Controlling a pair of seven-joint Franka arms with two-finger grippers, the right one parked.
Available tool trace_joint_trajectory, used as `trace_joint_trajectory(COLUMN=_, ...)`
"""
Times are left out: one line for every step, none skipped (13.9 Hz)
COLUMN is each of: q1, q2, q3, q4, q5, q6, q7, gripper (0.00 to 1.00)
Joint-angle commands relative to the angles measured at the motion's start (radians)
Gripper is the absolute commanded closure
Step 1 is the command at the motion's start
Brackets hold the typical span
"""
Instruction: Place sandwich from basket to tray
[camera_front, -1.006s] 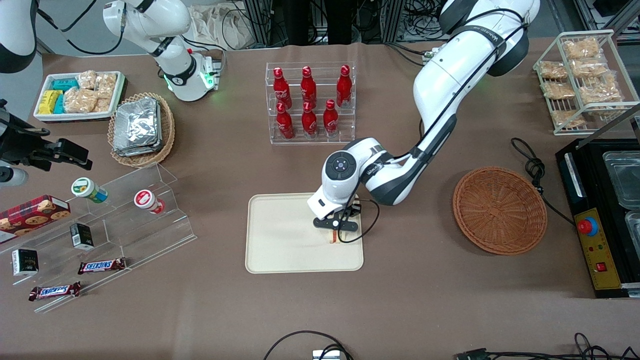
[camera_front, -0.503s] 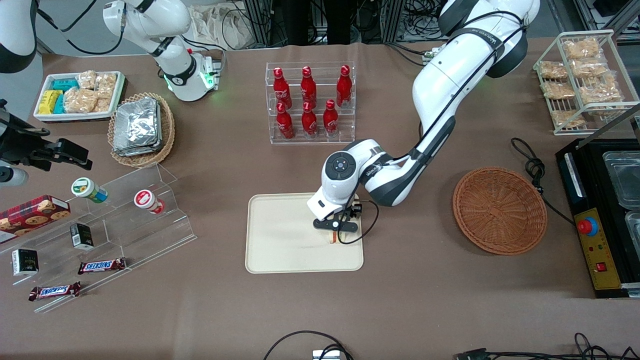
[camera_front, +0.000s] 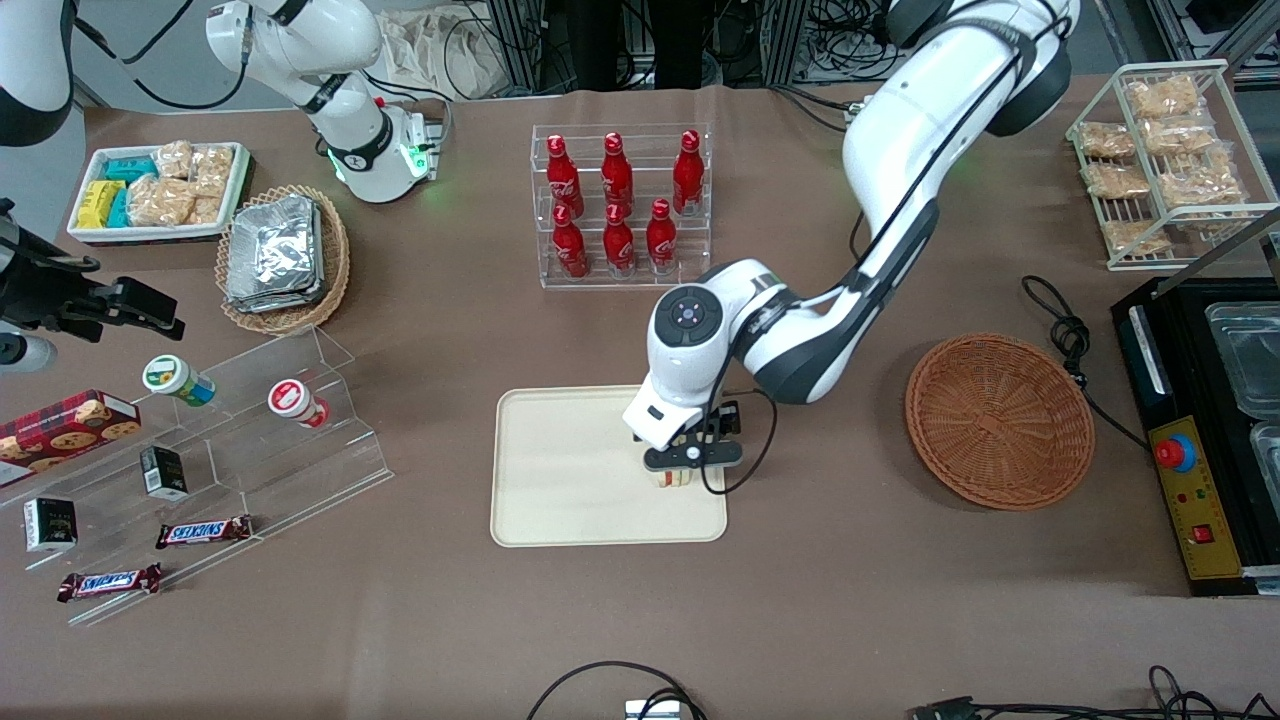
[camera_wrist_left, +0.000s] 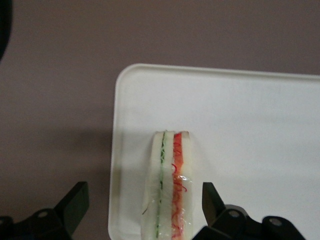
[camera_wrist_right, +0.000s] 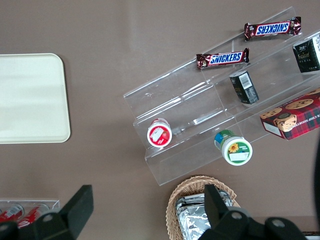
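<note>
The sandwich (camera_wrist_left: 170, 190) stands on its edge on the cream tray (camera_wrist_left: 250, 125), close to the tray's corner, with green and red filling lines showing. My left gripper (camera_wrist_left: 144, 194) hangs just above it, open. Its black fingers (camera_wrist_left: 75, 202) stand clear of both bread faces. From the front, the sandwich (camera_front: 672, 479) peeks out under the gripper (camera_front: 690, 458), at the working arm's end of the tray (camera_front: 570, 470). The round wicker basket (camera_front: 1000, 420) sits empty on the table, farther toward the working arm's end.
A clear rack of red bottles (camera_front: 620, 205) stands farther from the front camera than the tray. A black appliance (camera_front: 1200, 430) lies beside the basket. Acrylic shelves with snacks (camera_front: 200, 440) and an oval basket of foil packets (camera_front: 280, 255) lie toward the parked arm's end.
The left wrist has risen and shifted slightly toward the working arm's end. The sandwich stays on the tray, and more of it now shows beneath the gripper.
</note>
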Motion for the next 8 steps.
trace_joint_trajectory(q1=-0.002, q2=-0.073, q3=0.082, q4=0.092, q5=-0.094, q6=-0.132, q7=-0.006, gripper=0.00)
trace_joint_trajectory(q1=-0.001, q2=-0.099, q3=0.100, q4=0.114, q5=-0.108, q6=-0.185, q7=-0.003, gripper=0.00)
trace_joint_trajectory(q1=-0.001, q2=-0.128, q3=0.122, q4=0.117, q5=-0.113, q6=-0.219, q7=0.009, gripper=0.00)
trace_joint_trajectory(q1=-0.001, q2=-0.162, q3=0.152, q4=0.117, q5=-0.145, q6=-0.240, q7=0.034, gripper=0.00)
trace_joint_trajectory(q1=-0.001, q2=-0.196, q3=0.200, q4=0.117, q5=-0.193, q6=-0.252, q7=0.075, gripper=0.00)
trace_joint_trajectory(q1=-0.002, q2=-0.231, q3=0.255, q4=0.116, q5=-0.246, q6=-0.277, q7=0.130, gripper=0.00)
trace_joint_trajectory(q1=-0.002, q2=-0.262, q3=0.298, q4=0.114, q5=-0.291, q6=-0.317, q7=0.191, gripper=0.00)
trace_joint_trajectory(q1=-0.002, q2=-0.288, q3=0.335, q4=0.111, q5=-0.322, q6=-0.358, q7=0.251, gripper=0.00)
